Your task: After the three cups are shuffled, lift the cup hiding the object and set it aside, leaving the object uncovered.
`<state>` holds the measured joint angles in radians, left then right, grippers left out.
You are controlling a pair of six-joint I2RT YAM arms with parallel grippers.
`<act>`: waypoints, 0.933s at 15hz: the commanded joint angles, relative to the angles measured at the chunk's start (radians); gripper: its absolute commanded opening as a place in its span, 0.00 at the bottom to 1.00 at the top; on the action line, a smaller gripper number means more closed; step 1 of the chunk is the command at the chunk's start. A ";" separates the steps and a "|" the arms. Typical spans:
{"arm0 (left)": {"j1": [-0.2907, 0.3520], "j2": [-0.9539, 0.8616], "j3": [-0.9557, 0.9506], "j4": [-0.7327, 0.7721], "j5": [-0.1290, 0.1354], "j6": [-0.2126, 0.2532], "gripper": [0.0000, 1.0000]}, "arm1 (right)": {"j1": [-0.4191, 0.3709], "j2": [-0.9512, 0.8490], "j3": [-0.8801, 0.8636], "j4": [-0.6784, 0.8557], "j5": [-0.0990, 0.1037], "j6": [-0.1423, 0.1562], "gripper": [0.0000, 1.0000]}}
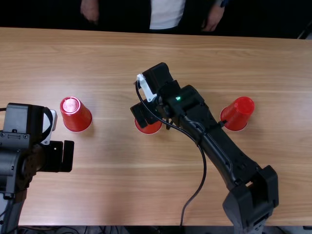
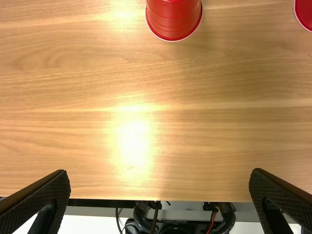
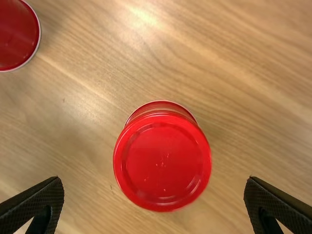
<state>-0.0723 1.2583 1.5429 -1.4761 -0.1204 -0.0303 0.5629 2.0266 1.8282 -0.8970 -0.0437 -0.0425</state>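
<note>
Three red cups stand upside down in a row across the table: the left cup (image 1: 75, 114), the middle cup (image 1: 147, 127) and the right cup (image 1: 237, 113). My right gripper (image 1: 148, 117) hangs open directly over the middle cup (image 3: 162, 161), one finger on each side of it and neither touching. Another red cup (image 3: 14, 34) shows at the edge of the right wrist view. My left gripper (image 1: 65, 156) is open over bare wood near the table's front left, with nothing between its fingers (image 2: 41, 195). The left cup (image 2: 174, 19) stands a little beyond it. No object under any cup can be seen.
The right arm (image 1: 219, 146) slants from the bottom right across the table's middle, its black cable (image 1: 197, 185) looping beside it. The table's near edge (image 2: 156, 201) lies just under my left gripper. Bare wood separates the cups.
</note>
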 commanded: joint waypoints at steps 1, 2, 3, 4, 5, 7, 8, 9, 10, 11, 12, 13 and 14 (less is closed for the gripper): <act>-0.006 -0.014 -0.012 0.000 0.003 -0.003 1.00 | 0.009 0.037 0.029 0.007 0.000 0.009 1.00; -0.006 -0.014 -0.012 0.000 0.003 -0.003 1.00 | 0.009 0.040 0.029 0.014 0.000 0.008 1.00; -0.006 -0.014 -0.010 0.000 0.003 -0.003 1.00 | 0.009 0.043 0.029 0.018 0.000 0.008 1.00; -0.006 -0.014 -0.010 0.000 0.003 -0.003 1.00 | 0.009 0.063 0.029 0.025 0.000 0.009 1.00; -0.006 -0.014 -0.012 0.000 0.004 -0.001 1.00 | 0.009 0.083 0.029 0.031 0.000 0.009 1.00; -0.006 -0.014 -0.012 0.000 0.003 -0.003 1.00 | 0.009 0.093 0.029 0.031 0.000 0.008 1.00; -0.004 -0.013 -0.010 0.000 0.003 -0.003 1.00 | 0.009 0.101 0.029 0.031 0.000 0.008 1.00; -0.004 -0.013 -0.010 0.000 0.003 -0.005 1.00 | 0.009 0.115 0.029 0.031 0.000 0.008 1.00; -0.003 -0.013 -0.010 0.000 0.003 -0.005 1.00 | 0.009 0.132 0.031 0.031 0.000 0.008 1.00; -0.003 -0.013 -0.012 0.000 0.003 -0.005 1.00 | 0.009 0.141 0.031 0.031 0.000 0.008 0.98; -0.001 -0.013 -0.012 0.000 0.003 -0.005 1.00 | 0.009 0.142 0.031 0.031 0.000 0.008 0.81; -0.001 -0.013 -0.012 0.000 0.003 -0.005 1.00 | 0.009 0.142 0.031 0.031 0.001 0.008 0.61; 0.000 -0.013 -0.012 0.000 0.003 -0.003 1.00 | 0.009 0.144 0.029 0.031 0.000 0.008 0.51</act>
<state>-0.0723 1.2572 1.5429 -1.4761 -0.1204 -0.0303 0.5629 2.1551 1.8332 -0.8661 -0.0444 -0.0425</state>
